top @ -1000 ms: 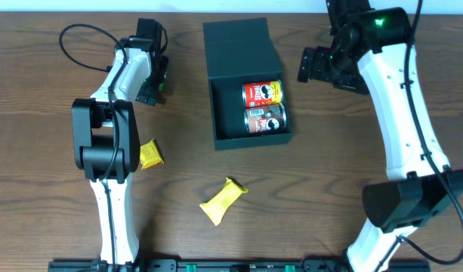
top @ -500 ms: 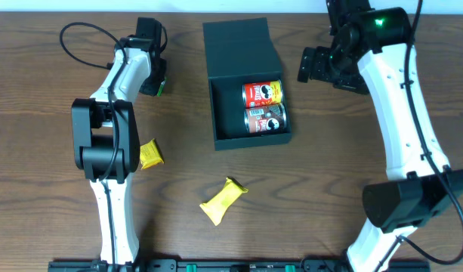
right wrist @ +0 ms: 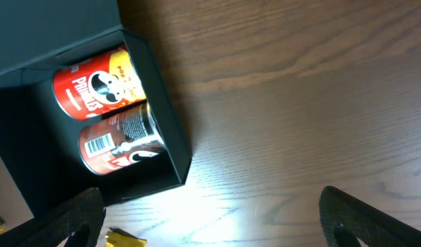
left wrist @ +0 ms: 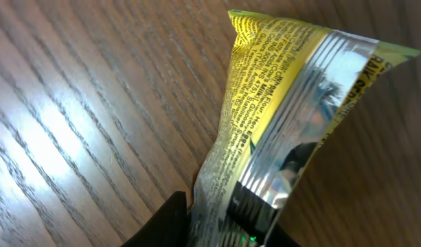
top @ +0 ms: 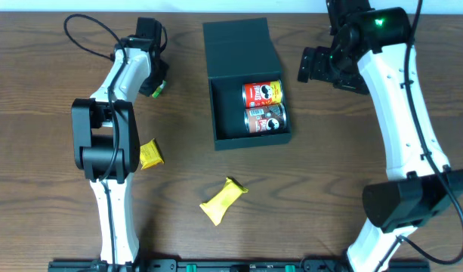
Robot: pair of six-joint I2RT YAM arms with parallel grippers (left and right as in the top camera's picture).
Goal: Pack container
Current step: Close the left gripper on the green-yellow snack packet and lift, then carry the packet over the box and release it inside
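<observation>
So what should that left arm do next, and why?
Probably lift a little. The left pincer looks closed on a yellow packet low over the table, and the open container has bare floor beside its two cans, so raising the packet clear comes before carrying it across.

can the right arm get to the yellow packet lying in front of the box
Probably yes: the right gripper is open and empty beside the container, and the yellow packet lies alone on open table, nothing over it. It looks a long stretch, though.
</observation>
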